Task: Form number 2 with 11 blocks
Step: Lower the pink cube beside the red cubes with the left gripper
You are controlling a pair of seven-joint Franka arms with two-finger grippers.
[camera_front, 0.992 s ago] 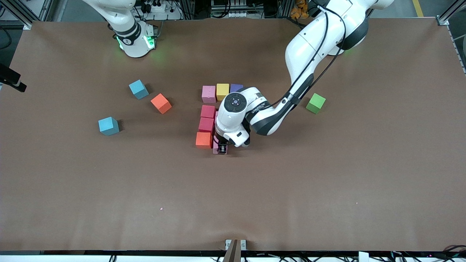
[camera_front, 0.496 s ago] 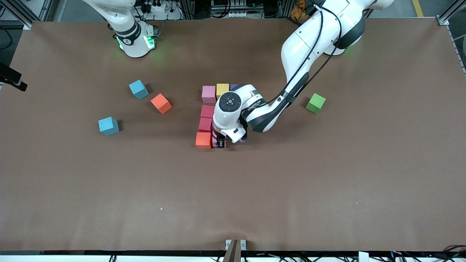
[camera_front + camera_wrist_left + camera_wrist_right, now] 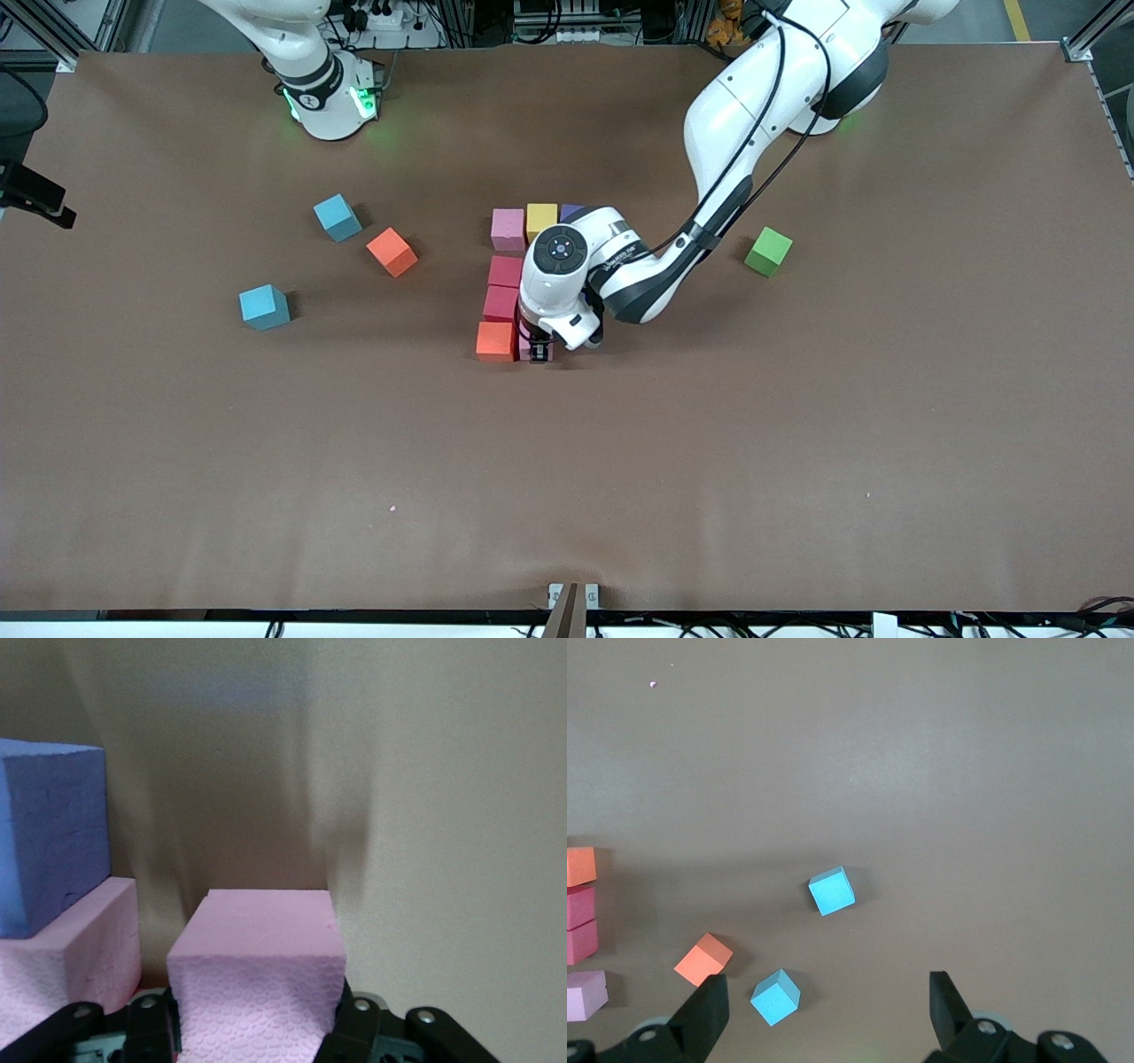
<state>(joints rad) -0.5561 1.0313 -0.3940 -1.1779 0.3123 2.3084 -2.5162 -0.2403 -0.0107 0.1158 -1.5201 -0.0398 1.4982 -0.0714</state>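
Note:
My left gripper [image 3: 537,351] is shut on a pink block [image 3: 535,347], low at the table and right beside an orange block [image 3: 495,340]. Farther from the front camera than the orange block lie two red blocks [image 3: 503,287], then a row of pink [image 3: 508,229], yellow [image 3: 541,221] and purple [image 3: 574,212] blocks. The left hand hides the blocks beneath it. In the left wrist view the held pink block [image 3: 257,966] fills the gap between the fingers [image 3: 354,1020], with another pink block [image 3: 80,939] and a purple block [image 3: 49,842] beside it. My right gripper [image 3: 828,1019] waits open, high over the table.
A loose orange block [image 3: 392,252] and two light-blue cubes [image 3: 337,217] [image 3: 264,307] lie toward the right arm's end. A green block [image 3: 768,252] lies toward the left arm's end. The brown table [image 3: 709,461] stretches wide nearer the front camera.
My left gripper has carried the pink block a little away from the front camera, up against the orange block. The right arm has moved only slightly.

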